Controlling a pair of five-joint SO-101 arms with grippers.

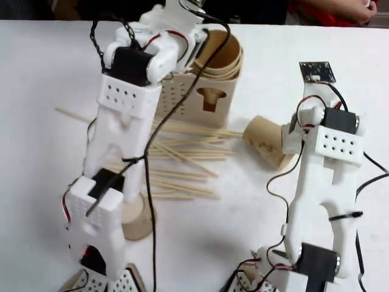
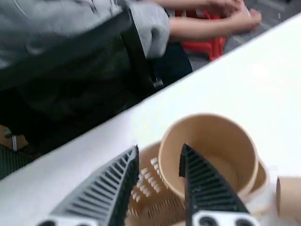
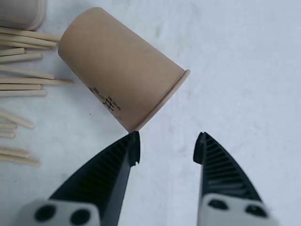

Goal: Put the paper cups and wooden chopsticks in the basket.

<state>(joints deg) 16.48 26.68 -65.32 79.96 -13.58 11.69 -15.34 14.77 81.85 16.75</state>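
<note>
A tan paper cup (image 2: pixel 211 150) stands nested in another cup inside the perforated beige basket (image 1: pixel 182 100). My left gripper (image 2: pixel 159 155) hangs open just above that cup's rim, one finger in front of the cup wall. A second paper cup (image 3: pixel 120 77) lies on its side on the white table, right of the basket (image 1: pixel 267 141). My right gripper (image 3: pixel 167 141) is open just short of that cup's rim, apart from it. Several wooden chopsticks (image 1: pixel 182 161) lie scattered in front of the basket. A third cup (image 1: pixel 137 216) stands upside down under the left arm.
The left arm (image 1: pixel 121 121) stretches over the chopstick pile toward the basket, with a black cable hanging beside it. The right arm (image 1: pixel 325 152) stands at the right. A person's sleeve and a black chair (image 2: pixel 70 80) lie beyond the table's far edge.
</note>
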